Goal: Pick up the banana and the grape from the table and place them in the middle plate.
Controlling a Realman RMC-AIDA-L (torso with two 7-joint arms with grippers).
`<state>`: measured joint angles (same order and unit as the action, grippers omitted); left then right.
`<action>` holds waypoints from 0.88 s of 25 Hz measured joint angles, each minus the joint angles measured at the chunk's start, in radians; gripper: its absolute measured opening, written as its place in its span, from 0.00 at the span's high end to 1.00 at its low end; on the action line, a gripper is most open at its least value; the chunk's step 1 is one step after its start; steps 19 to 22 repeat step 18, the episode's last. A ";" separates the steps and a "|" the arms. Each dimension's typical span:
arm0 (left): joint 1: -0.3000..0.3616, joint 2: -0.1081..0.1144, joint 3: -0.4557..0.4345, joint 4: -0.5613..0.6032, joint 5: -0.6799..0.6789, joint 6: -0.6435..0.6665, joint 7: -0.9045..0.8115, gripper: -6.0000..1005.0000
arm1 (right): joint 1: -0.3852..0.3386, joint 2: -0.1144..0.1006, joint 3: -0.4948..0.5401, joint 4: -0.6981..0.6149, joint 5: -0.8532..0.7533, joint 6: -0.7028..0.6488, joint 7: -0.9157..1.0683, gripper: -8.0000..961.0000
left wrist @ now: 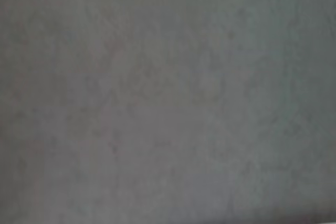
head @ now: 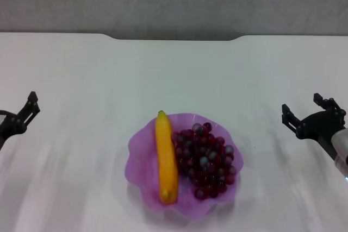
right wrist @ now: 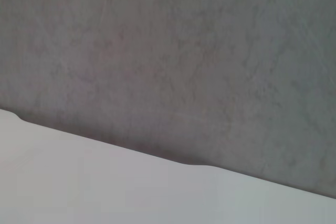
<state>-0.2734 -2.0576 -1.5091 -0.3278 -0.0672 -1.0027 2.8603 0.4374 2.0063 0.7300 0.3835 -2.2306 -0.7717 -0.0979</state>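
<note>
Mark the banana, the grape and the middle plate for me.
banana point(head: 166, 158), head view, mid-length of its yellow body.
grape point(head: 205, 158), head view, centre of the bunch.
middle plate point(head: 140, 158), head view, bare purple surface left of the banana.

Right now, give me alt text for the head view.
A curved yellow banana and a bunch of dark red grapes lie side by side in a translucent purple scalloped plate on a white table; both grippers sit far aside.
</note>
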 joint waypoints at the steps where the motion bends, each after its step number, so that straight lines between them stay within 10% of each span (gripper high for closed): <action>1: -0.007 0.000 0.001 0.015 -0.006 -0.001 -0.002 0.10 | 0.000 0.000 -0.001 0.000 0.000 0.000 0.000 0.14; 22: -0.074 -0.001 0.056 0.067 -0.067 0.180 -0.119 0.10 | 0.015 0.002 -0.005 -0.012 0.001 0.006 -0.025 0.14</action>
